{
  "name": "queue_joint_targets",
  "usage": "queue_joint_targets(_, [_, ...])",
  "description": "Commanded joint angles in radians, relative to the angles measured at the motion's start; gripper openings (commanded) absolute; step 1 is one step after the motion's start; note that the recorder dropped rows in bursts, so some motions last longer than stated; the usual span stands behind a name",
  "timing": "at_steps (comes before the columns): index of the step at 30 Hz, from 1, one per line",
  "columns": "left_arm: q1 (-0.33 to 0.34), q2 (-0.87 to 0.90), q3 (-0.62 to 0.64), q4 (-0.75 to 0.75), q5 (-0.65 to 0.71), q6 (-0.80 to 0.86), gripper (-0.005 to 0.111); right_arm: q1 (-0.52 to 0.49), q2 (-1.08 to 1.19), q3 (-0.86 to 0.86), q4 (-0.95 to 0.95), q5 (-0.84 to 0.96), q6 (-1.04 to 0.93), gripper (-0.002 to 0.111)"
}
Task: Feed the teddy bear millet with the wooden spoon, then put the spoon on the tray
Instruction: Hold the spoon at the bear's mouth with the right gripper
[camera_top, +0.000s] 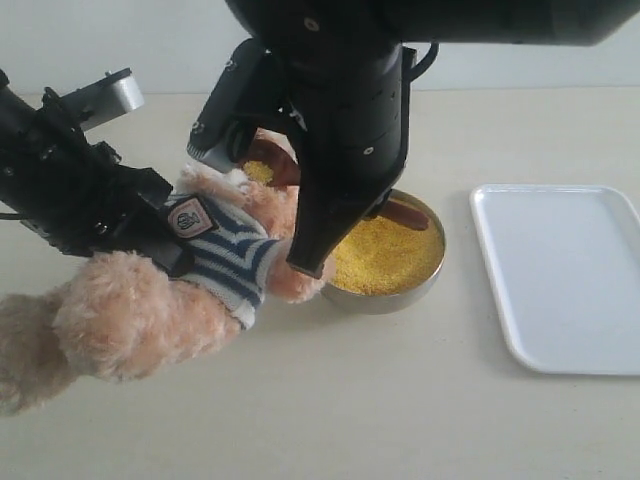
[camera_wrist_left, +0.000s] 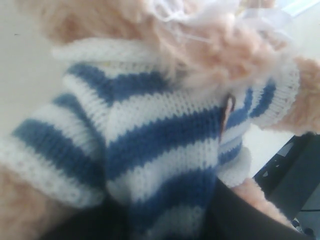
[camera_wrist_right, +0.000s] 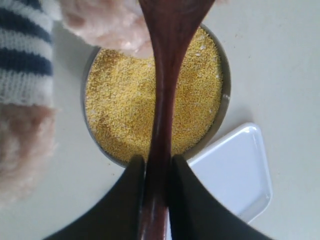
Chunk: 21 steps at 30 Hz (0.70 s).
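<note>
The teddy bear (camera_top: 130, 310) is held tilted above the table, its head towards the steel bowl (camera_top: 400, 295) of yellow millet (camera_top: 385, 255). My left gripper (camera_top: 172, 240) is shut on its striped shirt (camera_wrist_left: 160, 140), which fills the left wrist view, with dark fingers (camera_wrist_left: 240, 215) on either side. Above the bowl, my right gripper (camera_top: 312, 250) is shut on the wooden spoon's handle (camera_wrist_right: 165, 90). The spoon's round end (camera_top: 265, 168) carries some millet and sits at the bear's face. The white tray (camera_top: 570, 280) lies right of the bowl, with nothing on it.
The beige table runs to a pale wall at the back. The right arm's bulk hangs over the bowl and hides the bear's head. In the right wrist view, the tray's corner (camera_wrist_right: 235, 170) lies next to the bowl's rim (camera_wrist_right: 225, 95).
</note>
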Motion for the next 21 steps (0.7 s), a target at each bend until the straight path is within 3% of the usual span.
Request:
queue_joint_targets(1, [0.0,-0.004,-0.002,-0.028,-0.002,0.005,0.004,0.029,-0.004,0.0,-0.059,0.002,0.012,-0.001])
queue_joint_targets(21, [0.0,-0.004,-0.002,-0.028,-0.004,0.005,0.004,0.096,0.005,0.0,-0.209,0.002,0.028,-0.001])
